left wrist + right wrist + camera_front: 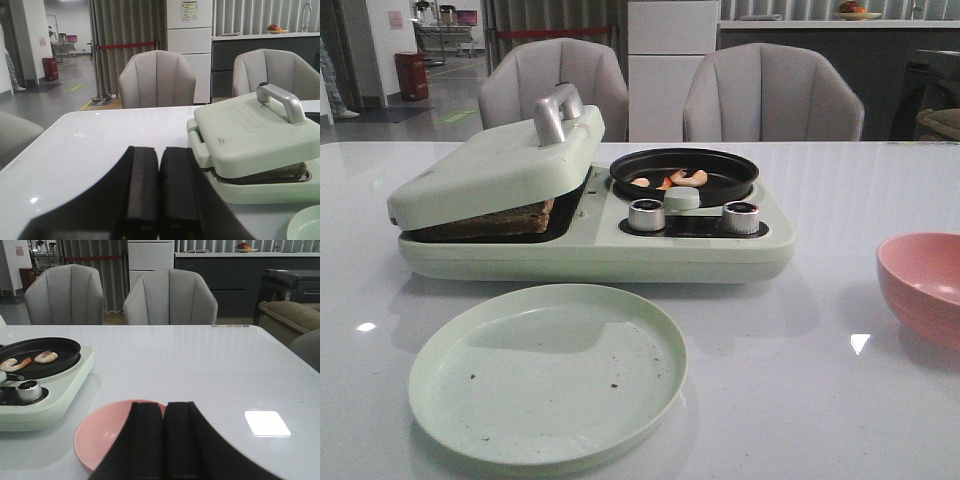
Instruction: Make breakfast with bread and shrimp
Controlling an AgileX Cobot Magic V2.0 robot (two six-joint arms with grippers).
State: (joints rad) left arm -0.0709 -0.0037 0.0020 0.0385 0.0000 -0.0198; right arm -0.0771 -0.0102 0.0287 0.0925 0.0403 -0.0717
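Ahead of the left gripper [159, 187], closed and empty, bread [495, 218] toasts under the lid [495, 165]. Beyond the right gripper [165, 440], closed and empty too, shrimp [30, 360] cook; I'd say lifting the lid over the bread comes next.

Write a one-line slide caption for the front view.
Pale green breakfast maker with toasted bread under its tilted lid, shrimp in the black pan, empty green plate in front.

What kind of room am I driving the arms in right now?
Probably a mock dining-kitchen area inside a lab or showroom: a white table with padded chairs, a breakfast maker on it, a counter with a tap behind, and an open hall with a barrier.
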